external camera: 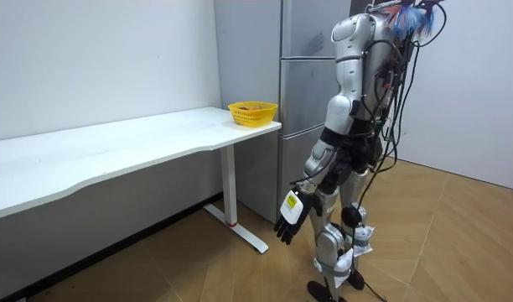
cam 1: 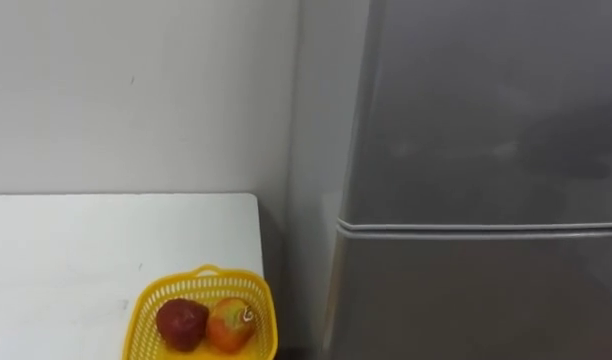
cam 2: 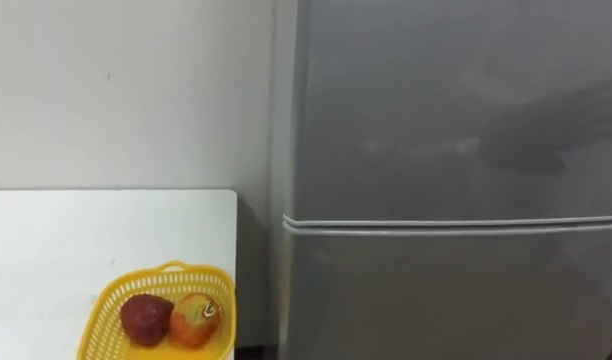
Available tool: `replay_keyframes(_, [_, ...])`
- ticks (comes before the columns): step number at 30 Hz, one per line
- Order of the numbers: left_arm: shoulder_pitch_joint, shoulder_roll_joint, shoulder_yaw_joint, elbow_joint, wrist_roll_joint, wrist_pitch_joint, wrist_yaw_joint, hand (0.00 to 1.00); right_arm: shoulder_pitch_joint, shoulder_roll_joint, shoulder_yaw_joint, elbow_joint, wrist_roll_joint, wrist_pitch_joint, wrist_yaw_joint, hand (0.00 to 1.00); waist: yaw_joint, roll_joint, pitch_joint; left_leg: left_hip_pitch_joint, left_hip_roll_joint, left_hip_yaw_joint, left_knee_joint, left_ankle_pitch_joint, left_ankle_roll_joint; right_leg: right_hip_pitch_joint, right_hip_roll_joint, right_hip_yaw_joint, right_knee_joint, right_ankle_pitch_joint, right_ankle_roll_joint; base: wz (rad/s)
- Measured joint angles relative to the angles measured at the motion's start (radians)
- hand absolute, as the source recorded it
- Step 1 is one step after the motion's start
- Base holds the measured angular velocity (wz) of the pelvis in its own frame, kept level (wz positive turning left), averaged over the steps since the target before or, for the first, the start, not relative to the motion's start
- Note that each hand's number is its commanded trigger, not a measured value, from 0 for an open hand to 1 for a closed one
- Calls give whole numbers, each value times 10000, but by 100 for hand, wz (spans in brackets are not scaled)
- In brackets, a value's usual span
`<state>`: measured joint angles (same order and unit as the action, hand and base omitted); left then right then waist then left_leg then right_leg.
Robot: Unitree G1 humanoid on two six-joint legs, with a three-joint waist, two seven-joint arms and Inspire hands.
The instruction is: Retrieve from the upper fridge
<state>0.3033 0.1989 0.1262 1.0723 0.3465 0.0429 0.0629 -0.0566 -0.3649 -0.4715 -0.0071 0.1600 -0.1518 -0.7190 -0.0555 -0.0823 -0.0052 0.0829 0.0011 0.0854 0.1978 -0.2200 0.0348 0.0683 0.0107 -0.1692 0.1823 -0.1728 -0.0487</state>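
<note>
**Upper fridge door closed, its contents hidden**

The upper fridge door (cam 1: 486, 110) is seen closed in the eye views, so whatever is kept behind it cannot be made out. Its grey face is turned straight toward the robot and is cut off at the top and right edges. A horizontal seam (cam 1: 486, 228) separates it from the lower door (cam 1: 476, 295), which is also closed and is cut off at the bottom edge. No handle can be told on either door.

The whole fridge (external camera: 311, 50) is better placed by the room view. It stands upright, long axis vertical, against the wall (cam 1: 136, 90) just beside the end of a white table (cam 1: 86, 260), and the robot is seen standing close in front of it on a wooden floor (external camera: 458, 243).

The left hand (external camera: 290, 216) is shown hanging at the robot's side, well below the table top, its fingers relaxed and nothing held in them.

On the table corner nearest the fridge a yellow basket (cam 1: 231, 275) is set, partly cut off at the bottom of the eye views. A red fruit (cam 1: 182, 323) and an orange fruit (cam 1: 230, 325) lie in it, touching; in the room view they are too small to tell apart.
</note>
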Motion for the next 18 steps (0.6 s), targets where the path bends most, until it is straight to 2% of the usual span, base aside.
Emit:
replay_keyframes(5, [-10,-4,-26,-119,-22,11,149,0,1071,12,-8,1553,6,-73,-556,0,-3,-43,45,139,1,80,-144,-5,2,-5,-5,76,19,-37,18,-4])
replay_keyframes(9, [-3,-96,-119,-175,-29,95,137,0,1637,261,299,2990,249,35,-505,0,37,146,55,142,2,161,-215,-18,14,-7,-4,209,35,-50,35,-8])
replay_keyframes(10, [-11,-110,-118,-189,-24,135,138,0,1726,289,390,3207,364,63,-502,0,37,156,31,148,-1,172,-227,-18,15,-6,-3,213,37,-50,36,-4])
replay_keyframes(13, [2,-140,-113,-362,0,275,143,0,2008,662,855,4509,426,250,-149,0,12,249,25,157,9,175,-245,-6,1,-3,32,263,53,-52,25,1])
replay_keyframes(15, [-37,-160,-119,-415,-22,341,108,0,2001,676,1239,5915,904,638,392,0,35,247,22,152,8,149,-229,13,-22,-7,36,242,43,-59,15,5])
replay_keyframes(18, [20,-170,-115,-486,-24,439,-80,0,1994,680,1380,6986,1157,878,863,0,35,223,16,138,0,138,-204,17,-26,-1,11,186,27,-95,8,0])
